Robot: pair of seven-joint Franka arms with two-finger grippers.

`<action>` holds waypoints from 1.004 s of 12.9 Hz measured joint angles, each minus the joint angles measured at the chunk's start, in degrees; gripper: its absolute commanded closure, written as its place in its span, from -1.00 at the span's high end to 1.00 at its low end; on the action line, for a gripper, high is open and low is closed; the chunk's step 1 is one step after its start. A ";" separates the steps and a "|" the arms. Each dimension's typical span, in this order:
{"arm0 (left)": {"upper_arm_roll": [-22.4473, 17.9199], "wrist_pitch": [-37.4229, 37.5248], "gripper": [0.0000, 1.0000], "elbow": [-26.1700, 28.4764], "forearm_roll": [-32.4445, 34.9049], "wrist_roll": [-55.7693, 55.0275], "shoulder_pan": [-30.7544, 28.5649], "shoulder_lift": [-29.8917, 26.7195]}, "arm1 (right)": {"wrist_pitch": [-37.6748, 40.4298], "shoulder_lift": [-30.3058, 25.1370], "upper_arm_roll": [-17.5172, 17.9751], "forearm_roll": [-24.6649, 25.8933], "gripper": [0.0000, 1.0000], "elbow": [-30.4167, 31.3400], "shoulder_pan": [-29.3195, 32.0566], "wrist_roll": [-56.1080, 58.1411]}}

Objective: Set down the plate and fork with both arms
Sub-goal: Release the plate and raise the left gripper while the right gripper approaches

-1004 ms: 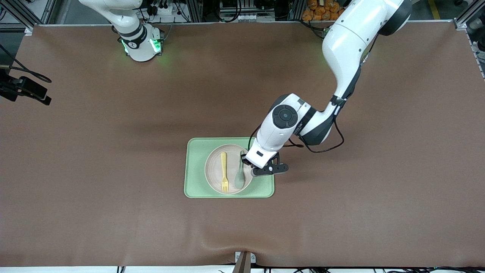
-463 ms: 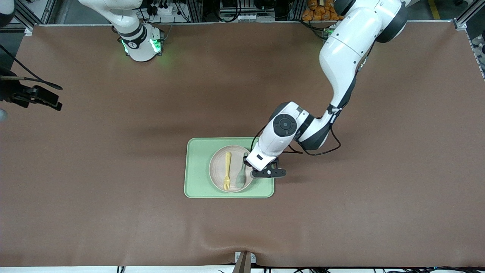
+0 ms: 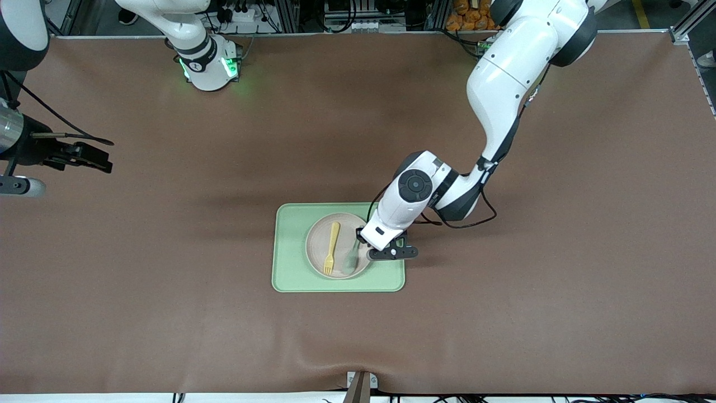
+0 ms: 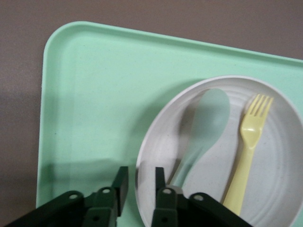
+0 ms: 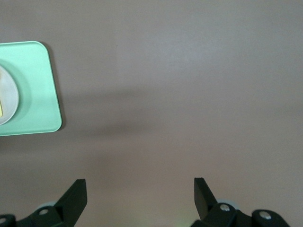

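Here, the small round cream-pink plastic plate (image 3: 338,245) is seen lying on the rectangular light-green tray (image 3: 291,263), near the tray's middle. The pale-yellow plastic fork (image 3: 331,248) rests on the plate, with a pale grey-green spoon (image 3: 353,254) beside it, toward the left arm's side.

The left gripper (image 4: 139,187) is set down at the plate's edge, its fingers (image 4: 120,182) slightly parted and straddling the rim. Whether the rim is pinched or merely straddled cannot be made out with certainty; contact seems likely to be loosening. The right gripper (image 5: 140,195) is held over bare brown table (image 3: 168,313) well apart from the tray, fingers spread wide and empty, the arm moving inward.

Several risks are judged from here. If the left gripper is lifted before the rim is fully freed, the plate could be tipped or dragged, and the fork and spoon shaken off it. The spoon's handle lies close to one finger, so it could be caught and flicked away.
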State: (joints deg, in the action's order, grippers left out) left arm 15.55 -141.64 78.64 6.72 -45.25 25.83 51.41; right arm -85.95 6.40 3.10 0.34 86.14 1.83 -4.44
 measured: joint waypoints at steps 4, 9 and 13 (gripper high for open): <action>-0.09 3.24 1.00 -0.80 0.00 -0.34 -1.40 -3.73 | 0.00 1.04 0.03 0.00 1.00 0.00 -3.00 0.00; -0.62 18.16 1.00 -1.07 0.82 -0.30 -8.92 -14.57 | -1.63 2.78 0.06 -0.14 1.00 -0.01 -6.31 -8.33; -0.76 29.66 1.00 -1.20 3.46 1.87 -14.36 -21.67 | -7.36 7.75 0.26 -0.37 1.00 0.03 -13.19 -21.80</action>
State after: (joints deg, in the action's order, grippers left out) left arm 14.79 -111.98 77.44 10.18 -43.38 11.47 29.74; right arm -93.31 14.14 3.36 -0.03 86.17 -11.36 -26.24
